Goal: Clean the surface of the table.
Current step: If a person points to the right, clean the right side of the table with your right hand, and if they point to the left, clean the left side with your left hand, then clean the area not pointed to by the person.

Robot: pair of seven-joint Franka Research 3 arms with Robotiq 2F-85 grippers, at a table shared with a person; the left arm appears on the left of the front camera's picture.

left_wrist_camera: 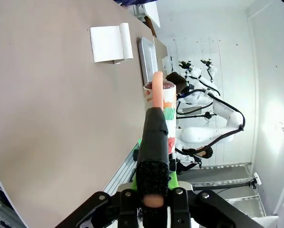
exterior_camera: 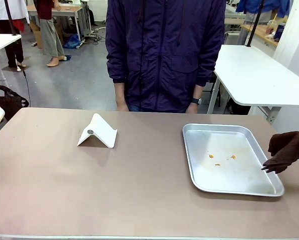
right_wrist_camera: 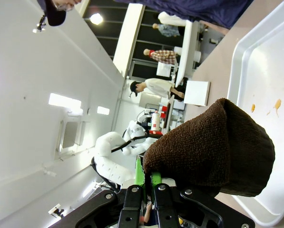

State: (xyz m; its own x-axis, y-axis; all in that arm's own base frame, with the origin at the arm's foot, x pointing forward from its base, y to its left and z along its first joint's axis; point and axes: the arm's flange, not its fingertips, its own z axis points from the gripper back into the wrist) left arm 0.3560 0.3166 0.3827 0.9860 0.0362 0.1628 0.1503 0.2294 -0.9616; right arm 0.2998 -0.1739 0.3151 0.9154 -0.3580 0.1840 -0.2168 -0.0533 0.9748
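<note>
The right gripper [right_wrist_camera: 149,179] is clamped on a dark brown terry cloth [right_wrist_camera: 213,142], which hangs just past the right rim of the silver metal tray [exterior_camera: 199,131]. The left gripper [left_wrist_camera: 152,190] is closed on a patterned cup's salmon-pink handle [left_wrist_camera: 153,135] with a black textured sleeve. The table [exterior_camera: 139,190], brownish-taupe, spans the front view between the robot and the person [exterior_camera: 164,50] standing at its far side. It carries 2 things: the tray on the right and a white folded stand [exterior_camera: 96,131] left of centre.

The step in hand looks like bringing the cloth down to wipe the tabletop. It would go best if the cloth's broad fold, not the fingers, meets the surface. The strokes should overlap and run toward 1 edge. The wipe should skirt the tray's rim and the stand rather than push them. The orange crumbs [exterior_camera: 219,159] lie inside the tray, not on the table, so the bare top is the target.

The front view gives the layout. The right wrist view shows the grip itself, the cloth bunched over the fingertips and hiding them. The left wrist view shows the patterned cup [left_wrist_camera: 166,102] beyond its handle; in the front view it is a red-and-white sliver at the left edge.
</note>
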